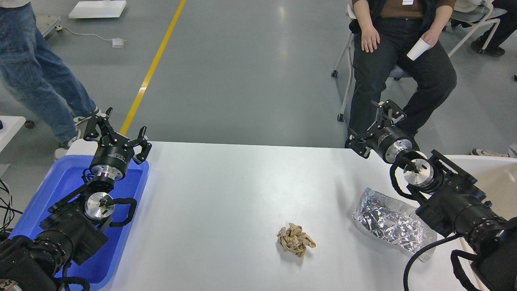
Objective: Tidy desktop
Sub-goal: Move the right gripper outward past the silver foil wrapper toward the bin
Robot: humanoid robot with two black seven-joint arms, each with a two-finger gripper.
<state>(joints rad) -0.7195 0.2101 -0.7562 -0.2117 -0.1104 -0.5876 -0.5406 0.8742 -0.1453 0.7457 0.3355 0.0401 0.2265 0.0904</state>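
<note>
The white desktop fills the middle of the head view. On it lies a crumpled ball of brown paper near the front centre. To its right lies a crinkled silver foil bag, partly under my right arm. My left gripper hovers open and empty over the far edge of the blue tray at the left. My right gripper is raised open and empty above the table's far right edge, well behind the foil bag.
A cream-rimmed beige bin stands at the right edge, partly behind my right arm. A seated person holding a white cup sits just beyond the table's far right. Another person stands at far left.
</note>
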